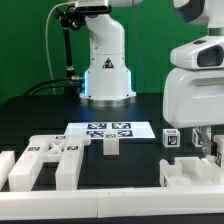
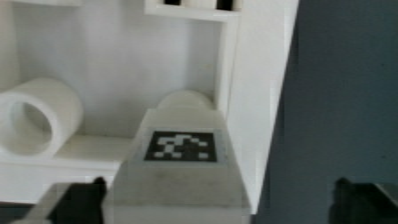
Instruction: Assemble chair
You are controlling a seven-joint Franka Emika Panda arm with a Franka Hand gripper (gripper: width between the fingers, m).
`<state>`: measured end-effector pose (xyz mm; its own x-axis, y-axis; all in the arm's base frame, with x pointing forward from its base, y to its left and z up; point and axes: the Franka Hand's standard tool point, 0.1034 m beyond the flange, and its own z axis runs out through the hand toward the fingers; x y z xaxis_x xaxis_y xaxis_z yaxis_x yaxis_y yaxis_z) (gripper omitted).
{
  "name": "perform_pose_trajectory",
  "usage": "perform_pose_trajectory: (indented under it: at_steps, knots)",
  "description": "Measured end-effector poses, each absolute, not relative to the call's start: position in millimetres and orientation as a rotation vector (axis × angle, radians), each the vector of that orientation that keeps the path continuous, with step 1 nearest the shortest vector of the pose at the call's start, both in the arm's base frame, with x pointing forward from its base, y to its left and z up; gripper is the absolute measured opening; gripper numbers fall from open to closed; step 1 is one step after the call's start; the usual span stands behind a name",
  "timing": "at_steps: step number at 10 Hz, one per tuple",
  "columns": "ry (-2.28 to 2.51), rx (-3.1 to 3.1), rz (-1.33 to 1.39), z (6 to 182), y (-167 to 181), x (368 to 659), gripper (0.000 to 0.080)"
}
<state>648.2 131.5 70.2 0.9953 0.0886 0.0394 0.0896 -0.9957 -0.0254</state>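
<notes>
In the wrist view a white chair post (image 2: 178,150) with a black-and-white tag on its face stands between my gripper's (image 2: 222,203) dark fingertips (image 2: 80,200). The jaws are open. One finger is close beside the post and the other stands well apart from it over the dark table. Behind the post lies a white chair part (image 2: 249,60) with a round peg (image 2: 45,115). In the exterior view my gripper (image 1: 206,148) hangs low over the white parts (image 1: 190,172) at the exterior view's right. The X-braced panel (image 1: 45,160) lies at the exterior view's left.
The marker board (image 1: 100,130) lies mid-table in front of the arm's base (image 1: 105,70). A short white post (image 1: 110,146) stands near it, and a small tagged block (image 1: 171,139) sits beside my gripper. A long white border rail (image 1: 110,205) runs along the front edge.
</notes>
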Motion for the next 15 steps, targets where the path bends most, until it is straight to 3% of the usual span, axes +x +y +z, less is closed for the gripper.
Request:
perform_pose_trajectory:
  at_steps: [1, 2, 3, 9, 12, 15]
  knots:
    - [-0.04, -3.112, -0.058, 70.2, 131.5, 648.2, 0.0493]
    - [0.063, -3.116, -0.056, 69.9, 127.7, 648.4, 0.031]
    - [0.193, -3.109, -0.054, 69.6, 127.0, 648.4, 0.0295]
    - [1.155, -2.819, 0.009, 67.3, 106.5, 651.2, 0.0291]
    - [1.718, -2.462, 0.085, 67.7, 111.7, 652.8, 0.0291]
    - [1.983, -2.256, 0.096, 66.3, 119.2, 651.7, 0.0291]
